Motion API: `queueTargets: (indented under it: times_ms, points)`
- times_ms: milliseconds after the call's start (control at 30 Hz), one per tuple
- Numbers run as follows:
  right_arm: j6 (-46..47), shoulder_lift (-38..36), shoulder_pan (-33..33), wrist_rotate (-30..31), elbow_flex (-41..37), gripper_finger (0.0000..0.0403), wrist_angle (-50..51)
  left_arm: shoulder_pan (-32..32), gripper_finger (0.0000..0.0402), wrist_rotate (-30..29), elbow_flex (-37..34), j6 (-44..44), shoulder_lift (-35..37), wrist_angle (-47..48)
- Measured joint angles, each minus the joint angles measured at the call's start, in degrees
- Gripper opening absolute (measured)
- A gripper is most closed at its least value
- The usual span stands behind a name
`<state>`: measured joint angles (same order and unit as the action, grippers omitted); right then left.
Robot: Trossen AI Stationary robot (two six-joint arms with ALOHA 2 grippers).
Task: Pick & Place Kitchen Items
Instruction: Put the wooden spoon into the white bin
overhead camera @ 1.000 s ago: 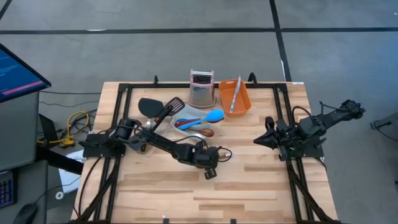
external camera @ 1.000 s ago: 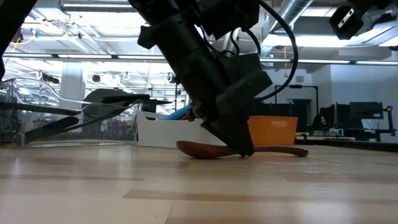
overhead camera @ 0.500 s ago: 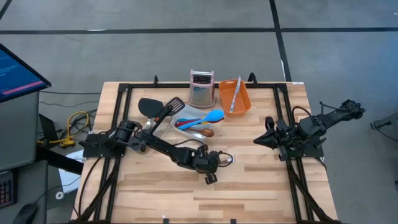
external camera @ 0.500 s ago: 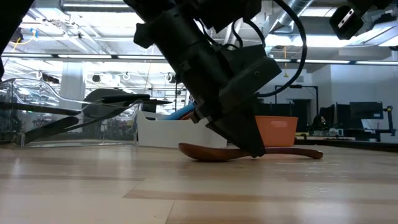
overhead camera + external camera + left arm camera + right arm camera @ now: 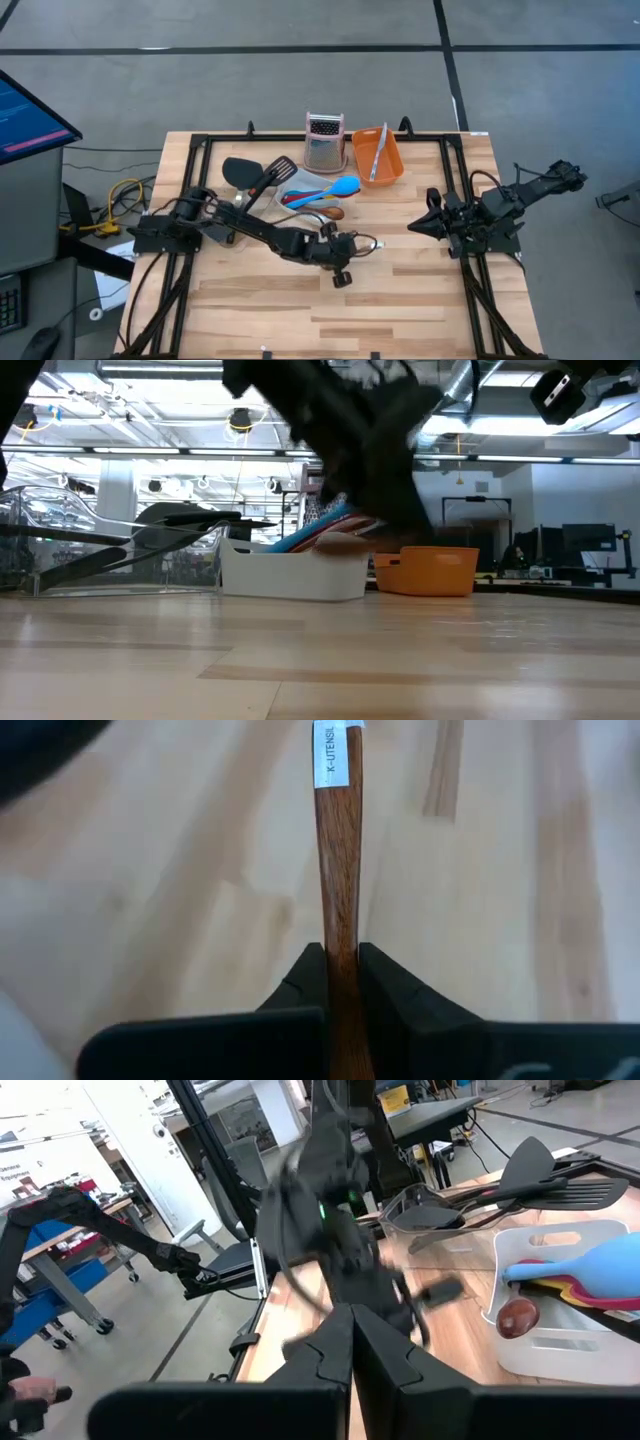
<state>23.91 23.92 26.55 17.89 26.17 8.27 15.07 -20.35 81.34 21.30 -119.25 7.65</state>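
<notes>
While the high view looks down on the counter (image 5: 420,300), the left gripper (image 5: 345,262) hovers just in front of the white tub (image 5: 300,205), which holds one blue spoon (image 5: 335,188), a red-handled tool (image 5: 300,199) and a brown wooden spoon bowl (image 5: 331,212). Two black spatulas (image 5: 250,175) lie beside that tub; one grater (image 5: 323,143) and one orange tub (image 5: 377,152) stand behind it. The right gripper (image 5: 432,222) waits well to the tub's right.

Low view: the left arm hangs blurred above the white tub (image 5: 290,572).

Left wrist view: the jaws are clamped on one wooden handle (image 5: 338,850).

Right wrist view: the right jaws are pressed together.
</notes>
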Motion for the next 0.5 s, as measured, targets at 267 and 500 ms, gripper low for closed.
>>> queueTargets:
  times_ms: [267,500]
  points:
    - [0.14,-0.01,0.04,0.00,0.00,0.0000,-0.13,-0.11,0.0008,-6.63,0.07,-8.51,9.98,-0.30]
    - [0.14,0.00,0.04,0.00,0.00,0.0000,-0.71,-0.15,0.0007,-14.66,0.17,-19.81,18.82,-0.33]
